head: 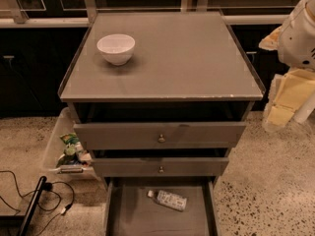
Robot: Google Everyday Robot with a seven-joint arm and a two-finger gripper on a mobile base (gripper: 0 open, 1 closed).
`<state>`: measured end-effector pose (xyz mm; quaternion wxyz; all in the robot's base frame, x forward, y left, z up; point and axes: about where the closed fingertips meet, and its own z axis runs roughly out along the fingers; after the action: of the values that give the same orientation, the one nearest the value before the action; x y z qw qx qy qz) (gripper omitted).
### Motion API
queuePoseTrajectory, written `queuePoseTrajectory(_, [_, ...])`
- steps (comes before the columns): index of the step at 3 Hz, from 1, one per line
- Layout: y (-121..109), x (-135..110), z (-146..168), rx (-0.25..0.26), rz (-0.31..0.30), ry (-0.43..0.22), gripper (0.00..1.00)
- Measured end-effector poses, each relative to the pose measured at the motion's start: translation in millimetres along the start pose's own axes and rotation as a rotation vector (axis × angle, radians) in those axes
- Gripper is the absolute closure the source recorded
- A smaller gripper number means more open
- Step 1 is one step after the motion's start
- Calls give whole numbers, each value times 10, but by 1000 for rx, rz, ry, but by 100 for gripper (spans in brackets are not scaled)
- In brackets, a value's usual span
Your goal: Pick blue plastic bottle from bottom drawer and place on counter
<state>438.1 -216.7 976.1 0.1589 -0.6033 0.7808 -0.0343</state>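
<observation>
Where the cabinet's lowest level stands pulled out, the blue plastic bottle point(168, 199) lies on its side on the floor of the bottom drawer point(140, 215). It rests toward the back of the tray, just in front of the drawer above and slightly right of the cabinet's middle line. Its white cap points to the cabinet's left and a little to the rear, and the pale printed label faces up. Nothing touches the bottle, and the rest of the drawer floor around it is flat and grey-brown.

Directly above it on the cabinet front sits the middle drawer point(197, 167), opened a little, with a small round brass knob point(161, 169) at its centre. Higher still, the top drawer point(113, 135) carries a matching knob and is drawn out slightly, leaving a dark gap beneath the cabinet's top.

That top is the counter point(197, 58), a flat grey matte square with pale chips along its front edge. A white bowl point(116, 48) stands upright on it near the cabinet's back left corner.

Against the cabinet's left side, on the speckled floor point(266, 195), is a clear plastic bin point(51, 149) holding some packets. Black cable point(19, 181) loops on the ground further left of the cabinet.

Past the cabinet's right rear corner, at the frame's edge, a rounded white housing of the gripper point(298, 36) hangs above counter height, well apart from the bottle. The gripper is wide open. It holds nothing that can be seen. Its yellowish finger hangs below it, beside the cabinet's right side.
</observation>
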Motion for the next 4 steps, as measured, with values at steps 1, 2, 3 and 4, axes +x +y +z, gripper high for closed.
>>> queuePoseTrajectory(1, [0,0,0,0,0,0,0])
queuePoseTrajectory(2, [35,-12,92,-15,-7,-5,0])
queuePoseTrajectory(3, [238,12,455,-71,-19,-31,0])
queuePoseTrajectory(4, [606,92,933,-111,-49,-73,0])
